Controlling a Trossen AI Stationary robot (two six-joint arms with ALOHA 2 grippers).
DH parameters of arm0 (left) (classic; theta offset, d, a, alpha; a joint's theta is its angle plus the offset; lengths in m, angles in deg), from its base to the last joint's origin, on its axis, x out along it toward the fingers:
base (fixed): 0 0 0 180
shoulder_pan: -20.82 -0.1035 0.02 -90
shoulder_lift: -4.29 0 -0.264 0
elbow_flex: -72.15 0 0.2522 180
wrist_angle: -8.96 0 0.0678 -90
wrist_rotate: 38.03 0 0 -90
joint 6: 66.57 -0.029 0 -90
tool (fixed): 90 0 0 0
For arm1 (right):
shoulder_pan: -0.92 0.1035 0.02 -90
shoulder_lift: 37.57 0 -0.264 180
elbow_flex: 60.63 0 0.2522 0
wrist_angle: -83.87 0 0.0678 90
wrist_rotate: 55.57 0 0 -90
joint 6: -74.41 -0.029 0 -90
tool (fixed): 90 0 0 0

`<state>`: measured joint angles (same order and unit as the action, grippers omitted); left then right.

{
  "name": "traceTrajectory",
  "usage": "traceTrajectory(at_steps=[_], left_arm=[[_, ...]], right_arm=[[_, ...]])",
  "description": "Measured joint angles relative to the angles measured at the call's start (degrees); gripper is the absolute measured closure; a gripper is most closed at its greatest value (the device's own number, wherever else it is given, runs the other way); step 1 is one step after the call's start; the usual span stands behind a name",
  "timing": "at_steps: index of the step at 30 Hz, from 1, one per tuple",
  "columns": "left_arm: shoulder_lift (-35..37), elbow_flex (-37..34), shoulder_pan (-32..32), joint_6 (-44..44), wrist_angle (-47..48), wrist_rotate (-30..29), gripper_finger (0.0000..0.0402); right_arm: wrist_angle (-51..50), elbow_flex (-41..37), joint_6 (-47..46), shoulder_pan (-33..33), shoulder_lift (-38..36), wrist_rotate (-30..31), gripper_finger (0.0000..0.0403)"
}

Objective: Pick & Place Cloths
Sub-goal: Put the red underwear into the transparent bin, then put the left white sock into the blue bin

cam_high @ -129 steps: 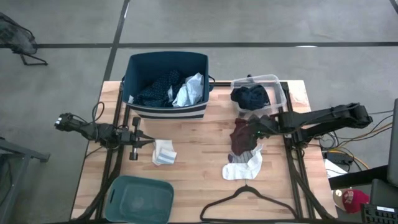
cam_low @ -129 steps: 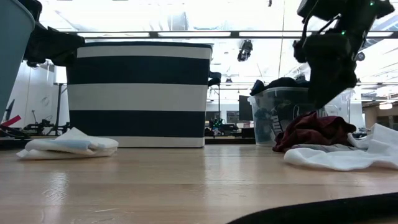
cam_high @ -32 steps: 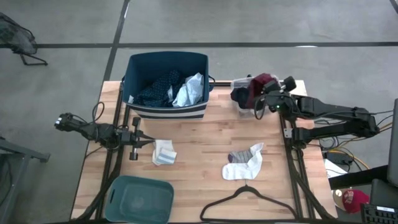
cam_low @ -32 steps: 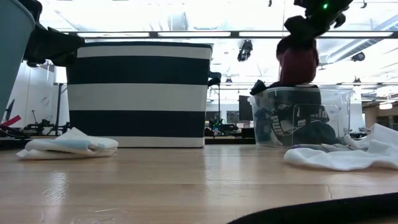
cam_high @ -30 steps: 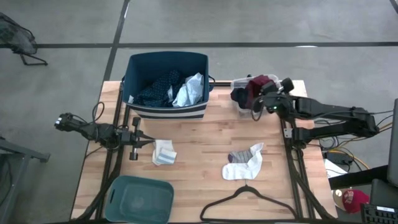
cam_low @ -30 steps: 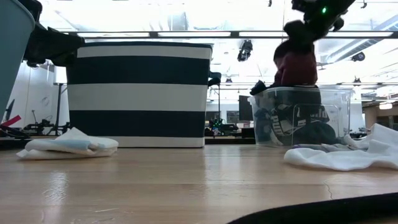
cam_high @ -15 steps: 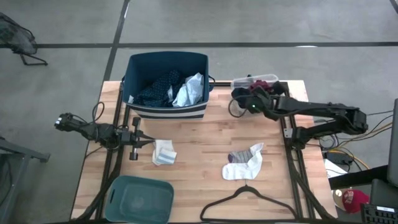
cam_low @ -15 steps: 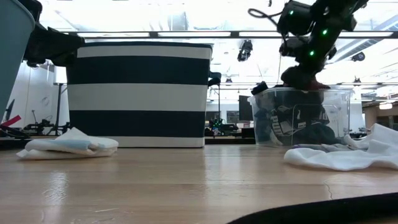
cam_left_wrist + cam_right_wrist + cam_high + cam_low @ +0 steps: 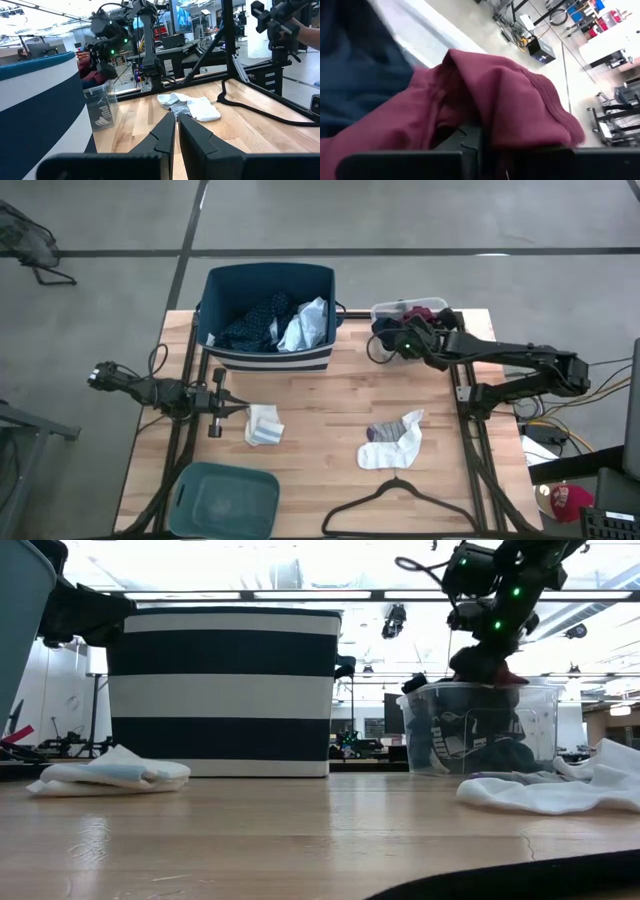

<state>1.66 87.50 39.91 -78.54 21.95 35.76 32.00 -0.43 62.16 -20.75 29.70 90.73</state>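
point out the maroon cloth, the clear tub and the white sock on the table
maroon cloth (image 9: 520, 100): right wrist view, its folded upper surface.
clear tub (image 9: 480, 735): low view, its front wall.
white sock (image 9: 395, 448): high view, its middle.

- The maroon piece (image 9: 485, 110) has left the bare boards where it lay by the white and grey socks (image 9: 393, 443); it now sits in the clear tub (image 9: 440, 730) on top of a navy piece (image 9: 355, 65).
- The right gripper (image 9: 408, 340) carried it up over the tub, then dropped low; it is now at the tub's mouth, fingers still closed on the maroon fabric.
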Motion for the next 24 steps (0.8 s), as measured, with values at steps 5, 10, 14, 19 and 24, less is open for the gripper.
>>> traceTrajectory(at_steps=[5, 10, 14, 19, 24], left_arm=[[0.0, 0.0, 0.0, 0.0, 0.0, 0.0, 0.0371], [0.0, 0.0, 0.0, 0.0, 0.0, 0.0, 0.0371], [0.0, 0.0, 0.0, 0.0, 0.0, 0.0, 0.0371], [0.0, 0.0, 0.0, 0.0, 0.0, 0.0, 0.0371], [0.0, 0.0, 0.0, 0.0, 0.0, 0.0, 0.0371]], right_arm=[[0.3, 0.1, -1.3, 0.0, -3.8, 0.1, 0.0319], [0.5, 0.2, -4.6, 0.0, -6.8, 0.2, 0.0263], [0.5, 0.2, -5.5, 0.1, -8.7, 0.2, 0.021], [1.0, 0.2, -4.4, 1.5, -11.0, 0.1, 0.015], [2.1, 0.3, -4.0, 4.3, -12.2, -5.9, 0.011]])
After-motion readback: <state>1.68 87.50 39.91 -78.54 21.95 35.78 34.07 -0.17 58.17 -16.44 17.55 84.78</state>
